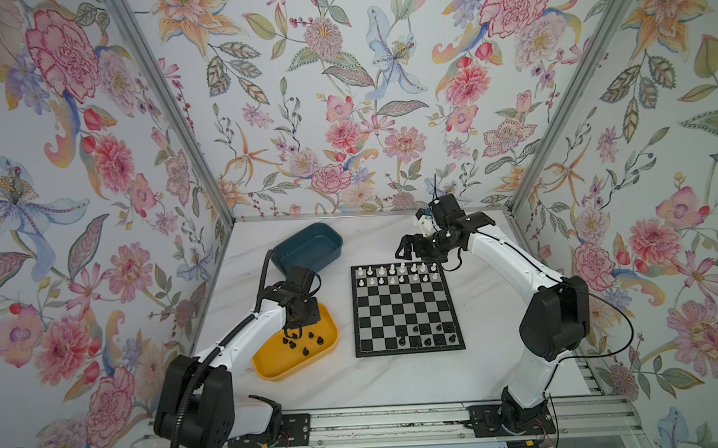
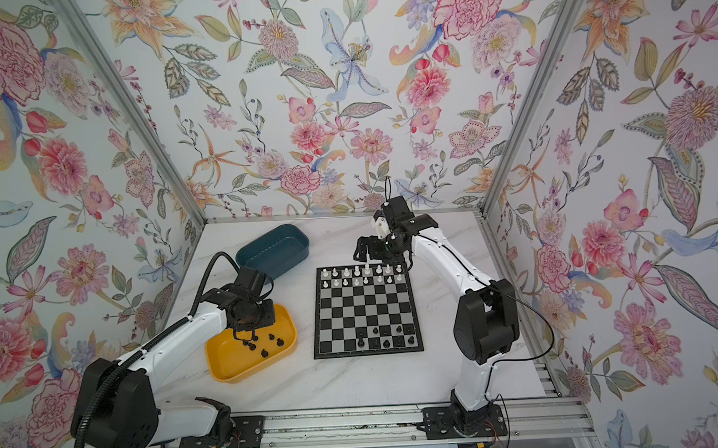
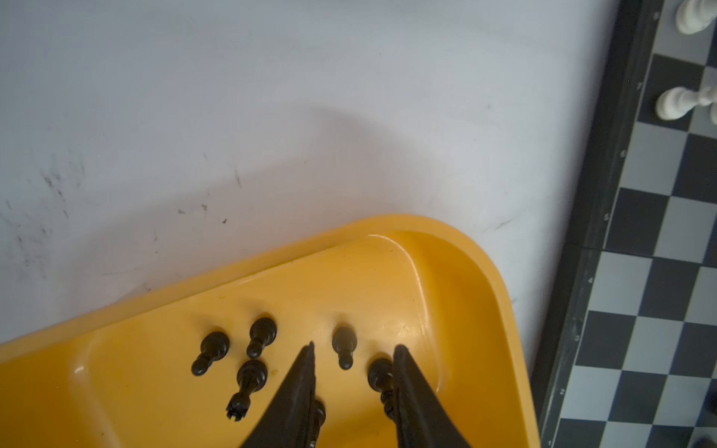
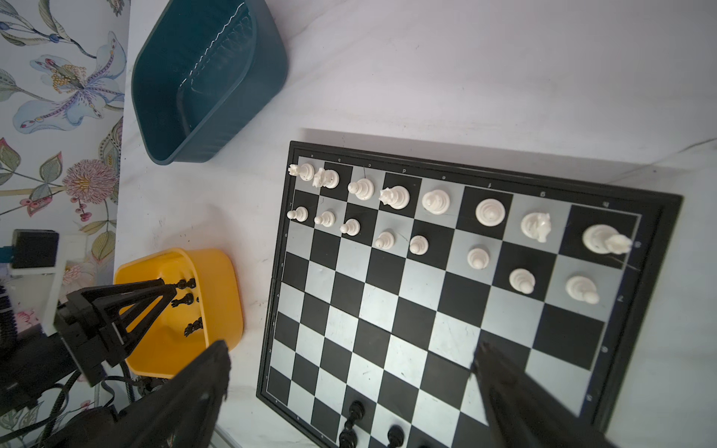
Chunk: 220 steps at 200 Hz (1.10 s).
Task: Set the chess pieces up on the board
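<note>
Black pawn (image 3: 344,346) lies below my left gripper (image 3: 356,346) tips, inside yellow tray (image 3: 368,271). Jaws stand partly spread, pinching nothing.

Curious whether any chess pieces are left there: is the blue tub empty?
Empty. The blue tub shows only its bare floor and walls in the right wrist view; nothing lies inside.

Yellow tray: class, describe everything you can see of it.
The yellow tray is a shallow, glossy dish that looks like plastic, with rounded corners and a raised rim. It sits flat but skewed on the white tabletop, to the left of the chessboard in both top views and not touching it. Several black chess pieces lie scattered on its floor. The left claw is open, with its tips above them.
</note>
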{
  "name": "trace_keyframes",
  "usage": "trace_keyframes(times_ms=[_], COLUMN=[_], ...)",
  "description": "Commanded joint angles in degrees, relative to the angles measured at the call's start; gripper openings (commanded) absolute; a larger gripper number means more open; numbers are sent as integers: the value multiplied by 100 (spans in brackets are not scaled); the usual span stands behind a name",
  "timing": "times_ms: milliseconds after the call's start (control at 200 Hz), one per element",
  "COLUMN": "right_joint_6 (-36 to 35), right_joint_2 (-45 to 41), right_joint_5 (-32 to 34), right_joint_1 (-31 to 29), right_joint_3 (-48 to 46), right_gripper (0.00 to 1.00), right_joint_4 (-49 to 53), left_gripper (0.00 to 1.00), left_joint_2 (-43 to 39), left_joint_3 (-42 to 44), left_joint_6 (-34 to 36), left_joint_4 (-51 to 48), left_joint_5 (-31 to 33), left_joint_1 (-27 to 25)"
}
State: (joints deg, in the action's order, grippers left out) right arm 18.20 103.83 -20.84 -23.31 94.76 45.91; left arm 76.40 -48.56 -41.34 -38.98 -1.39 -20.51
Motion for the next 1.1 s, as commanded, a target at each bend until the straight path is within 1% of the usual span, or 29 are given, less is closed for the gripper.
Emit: trace_keyframes(times_ms=[0,265,661,1096], right_joint_6=[-43,-17,85,120], right_joint_2=[-213,-442,-867,-1031], right_joint_5=[83,193,333,437], right_joint_1=[-77,-173,-190,-183], right_joint_3=[-113,-373,-849,-998], right_gripper=[99,99,99,99], right_joint_4=[147,135,66,57], left_gripper=[36,35,31,29], left_joint_2=[-214,-225,53,318], left_joint_3=[215,538,566,672], left_joint_6=[-109,-115,58,142], left_joint_4=[15,237,360,588], left_joint_5=[-124,-252,-232,-283], left_joint_1=[39,30,29,17])
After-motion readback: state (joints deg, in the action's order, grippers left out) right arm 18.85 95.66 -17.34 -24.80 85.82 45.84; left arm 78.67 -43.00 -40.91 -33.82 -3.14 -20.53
